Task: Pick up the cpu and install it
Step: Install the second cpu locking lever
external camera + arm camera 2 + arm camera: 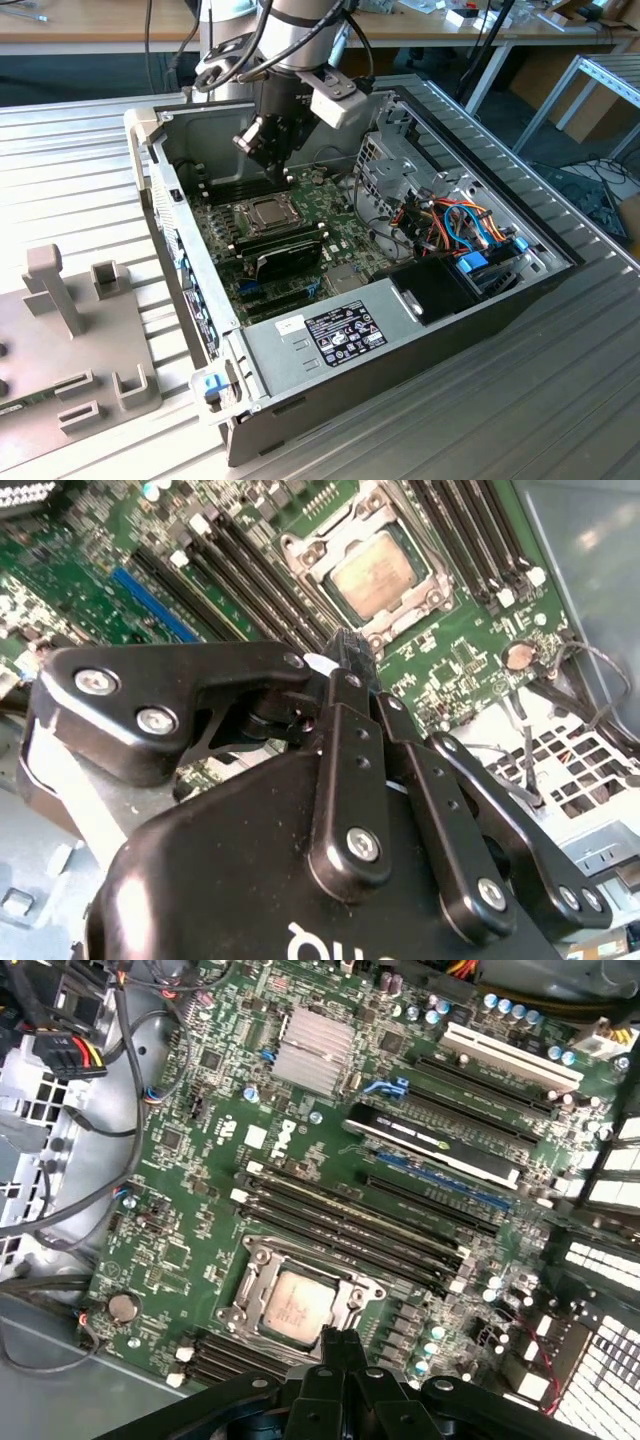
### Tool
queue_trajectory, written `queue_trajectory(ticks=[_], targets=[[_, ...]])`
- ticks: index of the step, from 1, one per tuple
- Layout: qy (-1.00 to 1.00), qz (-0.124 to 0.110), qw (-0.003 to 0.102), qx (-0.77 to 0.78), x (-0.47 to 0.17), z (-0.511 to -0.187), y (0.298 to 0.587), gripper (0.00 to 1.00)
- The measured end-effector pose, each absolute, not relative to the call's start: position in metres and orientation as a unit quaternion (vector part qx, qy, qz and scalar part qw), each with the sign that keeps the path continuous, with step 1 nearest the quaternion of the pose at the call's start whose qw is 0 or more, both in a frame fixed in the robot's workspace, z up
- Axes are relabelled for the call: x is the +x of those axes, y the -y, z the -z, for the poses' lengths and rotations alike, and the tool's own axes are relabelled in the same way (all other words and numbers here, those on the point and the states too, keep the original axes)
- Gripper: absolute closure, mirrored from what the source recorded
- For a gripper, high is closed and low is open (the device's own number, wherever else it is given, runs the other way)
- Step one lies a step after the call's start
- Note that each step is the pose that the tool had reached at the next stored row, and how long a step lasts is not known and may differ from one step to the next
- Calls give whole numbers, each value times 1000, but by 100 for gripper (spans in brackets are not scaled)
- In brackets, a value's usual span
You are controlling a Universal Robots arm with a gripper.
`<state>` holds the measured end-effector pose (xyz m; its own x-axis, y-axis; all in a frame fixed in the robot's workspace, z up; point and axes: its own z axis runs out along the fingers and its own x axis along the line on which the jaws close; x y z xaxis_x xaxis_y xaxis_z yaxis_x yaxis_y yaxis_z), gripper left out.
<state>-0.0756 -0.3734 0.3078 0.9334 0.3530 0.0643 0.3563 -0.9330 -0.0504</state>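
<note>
The cpu [268,212] [378,575] [298,1305], a small square chip with a pale metal top, lies flat in its socket on the green motherboard [335,200] [190,1250]. A metal socket frame [243,1298] surrounds it. My gripper [254,147] [350,652] [340,1344] hangs above the board, just beside and above the cpu, apart from it. Its black fingers are shut together with nothing between them.
The board sits inside an open computer case [400,350]. Long black memory slots [350,1222] run next to the socket, and a black card [288,258] stands beyond them. A drive cage with coloured cables [450,225] is at the exterior view's right, and grey fixtures [60,290] at its left.
</note>
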Motion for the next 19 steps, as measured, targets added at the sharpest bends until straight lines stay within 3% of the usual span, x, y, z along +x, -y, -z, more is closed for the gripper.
queue_trajectory(ticks=[19], targets=[[372, 20, 35, -927, -69, -307, 373, 89]])
